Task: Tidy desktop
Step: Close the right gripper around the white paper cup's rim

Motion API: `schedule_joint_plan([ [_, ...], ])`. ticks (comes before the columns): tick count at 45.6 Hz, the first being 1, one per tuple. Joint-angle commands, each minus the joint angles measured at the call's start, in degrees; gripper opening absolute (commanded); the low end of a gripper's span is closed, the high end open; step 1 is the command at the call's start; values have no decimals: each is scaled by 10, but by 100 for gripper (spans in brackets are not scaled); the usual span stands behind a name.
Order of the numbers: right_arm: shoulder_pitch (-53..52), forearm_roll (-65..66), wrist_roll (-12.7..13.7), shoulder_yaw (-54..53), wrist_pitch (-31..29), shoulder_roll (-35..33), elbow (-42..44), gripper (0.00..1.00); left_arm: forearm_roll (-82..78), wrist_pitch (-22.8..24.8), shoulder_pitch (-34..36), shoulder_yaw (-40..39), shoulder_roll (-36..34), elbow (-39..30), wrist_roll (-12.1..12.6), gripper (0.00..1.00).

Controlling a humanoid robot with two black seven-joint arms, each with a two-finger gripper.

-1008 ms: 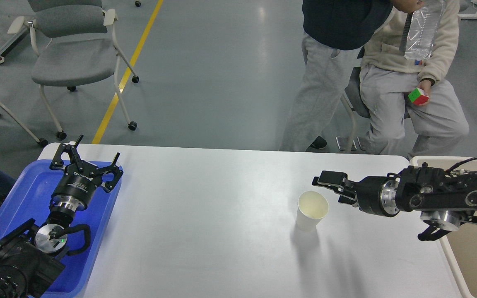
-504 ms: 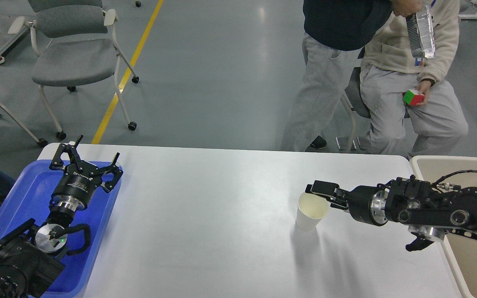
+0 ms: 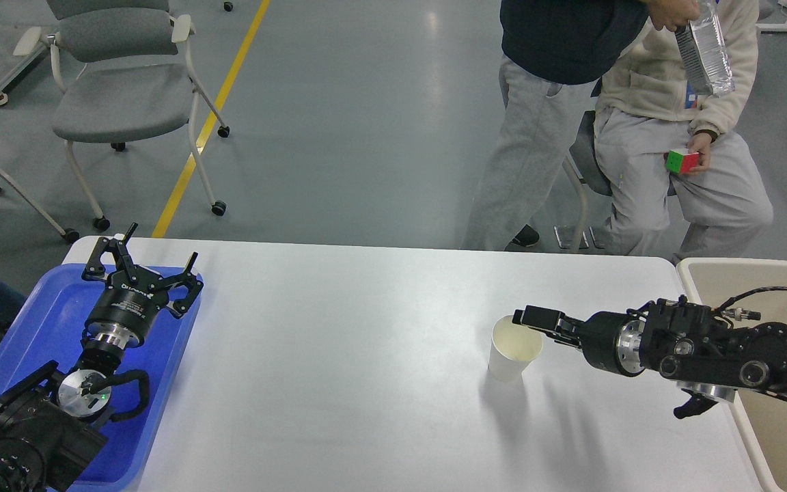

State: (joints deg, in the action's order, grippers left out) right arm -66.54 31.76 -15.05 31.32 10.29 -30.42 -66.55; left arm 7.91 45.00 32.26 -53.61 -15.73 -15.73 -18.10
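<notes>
The white desktop [image 3: 339,355] holds one white paper cup [image 3: 511,355], upright and empty, right of centre. My right gripper [image 3: 529,324] reaches in from the right at the cup's upper right rim. One black finger [image 3: 537,318] lies over the rim, and the jaws look apart, not closed on the cup. My left gripper [image 3: 142,265] is open and empty, fingers spread, above the far end of the blue tray [image 3: 38,321] at the table's left edge.
A beige bin [image 3: 769,273] stands off the table's right edge, under my right arm. Two people are behind the table at the back right; one holds a plastic bottle [image 3: 708,51], the seated one a colour cube [image 3: 682,161]. A grey chair [image 3: 120,96] stands at the back left.
My right gripper has moved down and left, from above and right of the cup to its rim. The left arm has not moved. The person's bottle has shifted.
</notes>
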Motion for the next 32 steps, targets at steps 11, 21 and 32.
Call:
schedule_joint_plan([
  [11, 27, 14, 17, -26, 0, 19, 16, 98, 0, 0, 0, 0, 0, 0, 0, 100],
  [21, 49, 37, 19, -35, 0, 32, 43, 98, 0, 0, 0, 0, 0, 0, 0, 100],
  [32, 65, 61, 19, -50, -4, 32, 71, 91, 0, 0, 0, 0, 0, 0, 0, 100],
])
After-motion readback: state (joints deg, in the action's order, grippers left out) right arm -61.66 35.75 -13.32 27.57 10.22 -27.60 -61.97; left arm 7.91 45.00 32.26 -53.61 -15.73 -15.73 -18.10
